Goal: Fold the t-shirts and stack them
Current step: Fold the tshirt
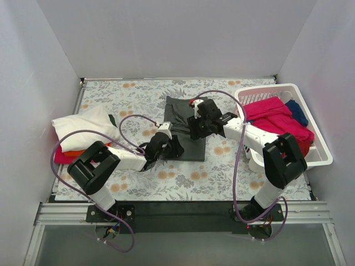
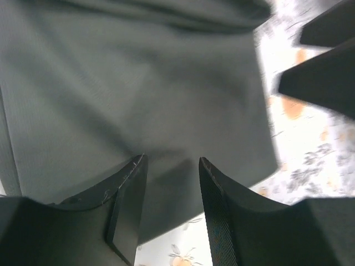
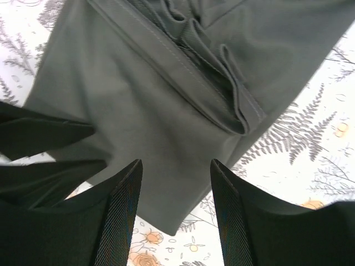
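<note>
Reaching both arms inward, elbows bent low over the floral tabletop (image 1: pixel 133 91), I hang my left end effector (image 2: pixel 169 160) just over the near left part of the dark grey t-shirt (image 1: pixel 191 148). My right end effector (image 3: pixel 175 163) is over its right side, near a bunched, stitched hem. Both end effectors stand partly spread and hold nothing. The shirt lies mid-tabletop, between a white t-shirt (image 1: pixel 83 123) and the white basket (image 1: pixel 320 159).

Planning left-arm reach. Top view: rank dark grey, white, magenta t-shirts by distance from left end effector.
1. dark grey t-shirt, centre, beneath the left end effector.
2. white t-shirt, left pile.
3. magenta t-shirt, in the basket, far right.
</note>
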{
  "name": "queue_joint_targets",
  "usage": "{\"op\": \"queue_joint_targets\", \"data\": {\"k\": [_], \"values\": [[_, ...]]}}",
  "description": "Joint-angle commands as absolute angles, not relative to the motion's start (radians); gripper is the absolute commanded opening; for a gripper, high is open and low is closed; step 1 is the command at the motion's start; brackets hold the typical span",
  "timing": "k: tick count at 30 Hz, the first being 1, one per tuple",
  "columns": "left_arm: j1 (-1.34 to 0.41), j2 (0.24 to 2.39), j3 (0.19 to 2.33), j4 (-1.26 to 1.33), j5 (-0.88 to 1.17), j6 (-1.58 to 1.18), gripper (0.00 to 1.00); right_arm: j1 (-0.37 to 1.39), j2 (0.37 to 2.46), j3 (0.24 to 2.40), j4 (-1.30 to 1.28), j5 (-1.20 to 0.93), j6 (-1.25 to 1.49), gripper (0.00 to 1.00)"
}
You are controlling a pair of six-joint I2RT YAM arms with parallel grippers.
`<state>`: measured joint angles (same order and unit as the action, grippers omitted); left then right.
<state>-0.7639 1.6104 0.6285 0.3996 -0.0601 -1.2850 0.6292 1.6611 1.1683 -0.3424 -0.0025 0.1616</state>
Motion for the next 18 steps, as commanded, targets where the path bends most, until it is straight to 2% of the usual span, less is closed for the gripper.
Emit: {"op": "queue_joint_targets", "data": {"k": [1, 7, 18], "values": [[-0.781, 1.658, 0.592, 0.569, -0.032, -1.322, 0.40, 0.627, 1.658, 1.178, -0.273, -0.098, 0.170, 0.47], [-0.839, 1.717, 0.532, 0.589, -0.075, -1.347, 0.38, 0.630, 1.710, 1.203, -0.264, -0.199, 0.173, 0.46], [-0.916, 1.701, 0.414, 0.566, -0.129, -1.414, 0.37, 0.641, 1.894, 1.299, -0.261, -0.213, 0.172, 0.44]]}}
